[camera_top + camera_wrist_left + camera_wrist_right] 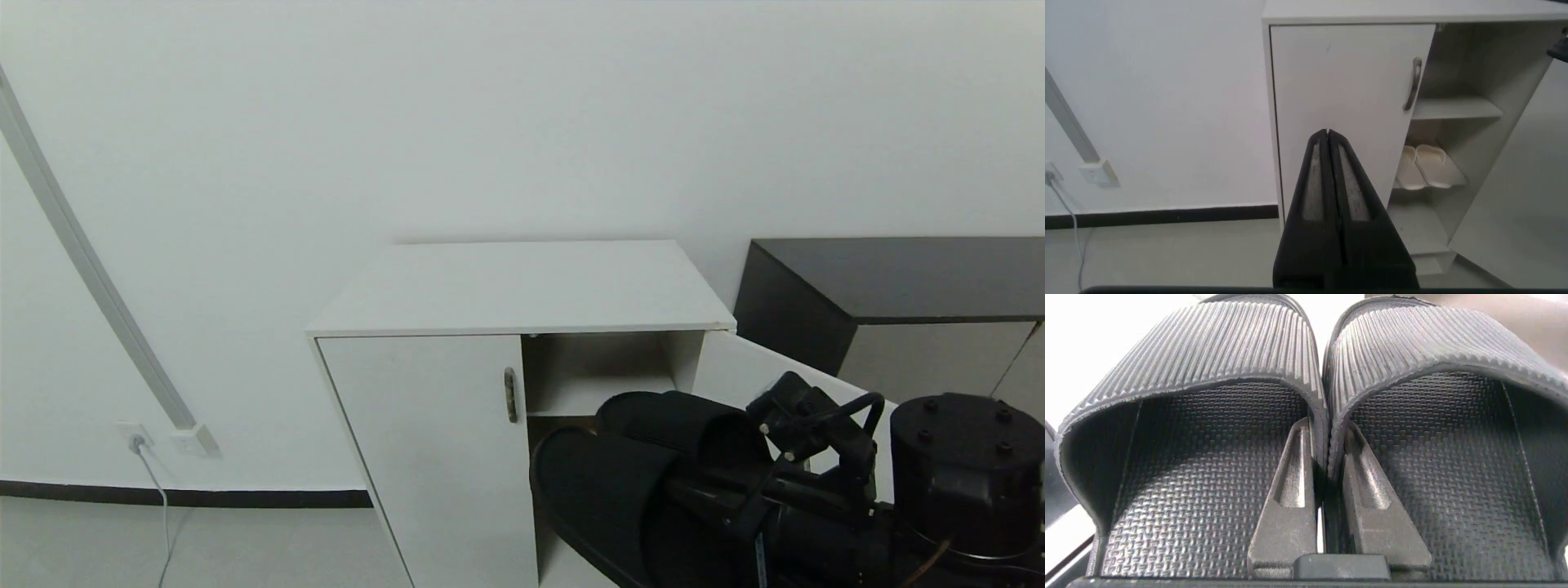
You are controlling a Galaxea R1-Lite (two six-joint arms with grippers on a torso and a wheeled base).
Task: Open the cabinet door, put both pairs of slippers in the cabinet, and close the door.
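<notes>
Carrying the second pair to the opening is, we judge, the step in hand. The pair of ribbed black rubber slippers (620, 490) hangs at the lower right of the head view, just before the white wooden cabinet (522, 286), whose door at the right of the frame (735, 367) stands open. A pair of cream slippers (1429, 166) already lies on a lower shelf inside. Our right jaws are clenched, pinching the two touching inner walls of the black slippers. Our left jaws are pressed together on nothing, facing the closed white door (1351, 106). Next we likely need to pass the black pair through the opening onto a shelf, release, withdraw, then swing the door shut.
</notes>
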